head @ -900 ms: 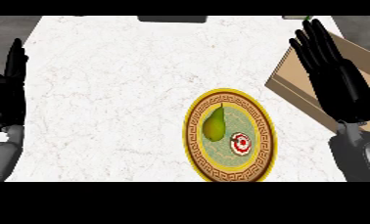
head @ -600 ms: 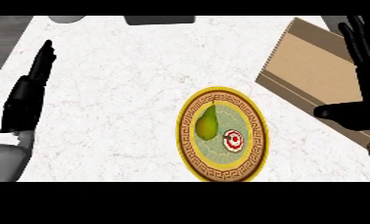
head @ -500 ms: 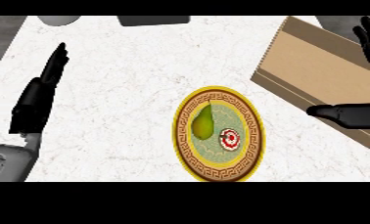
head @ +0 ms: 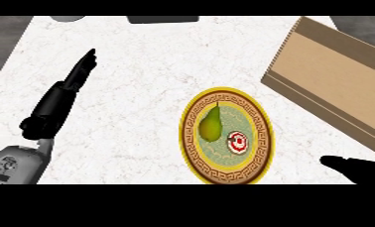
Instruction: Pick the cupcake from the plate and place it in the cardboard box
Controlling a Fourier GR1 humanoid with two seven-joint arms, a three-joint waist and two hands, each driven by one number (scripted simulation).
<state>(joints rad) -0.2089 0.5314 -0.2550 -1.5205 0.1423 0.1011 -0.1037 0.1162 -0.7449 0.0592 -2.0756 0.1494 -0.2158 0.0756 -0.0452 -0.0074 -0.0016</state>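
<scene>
A small cupcake [head: 238,142] with red and white swirled icing sits on the right part of a round plate [head: 193,156] with a gold patterned rim. A green pear [head: 211,124] lies beside it on the same plate. The cardboard box [head: 330,77] stands at the right, beyond the plate. My left hand [head: 62,99] is at the left, fingers straight and pointing away over the counter, holding nothing. Only a black tip of my right hand [head: 351,168] shows at the lower right, to the right of the plate and below the box.
The white marble counter [head: 147,62] spreads between my left hand and the plate. A dark flat object [head: 162,19] and a grey round thing [head: 67,18] lie at the counter's far edge.
The view has shifted so the plate and box sit slightly further left and higher. My left hand has swung inward over the counter. My right hand has dropped to the lower right corner.
</scene>
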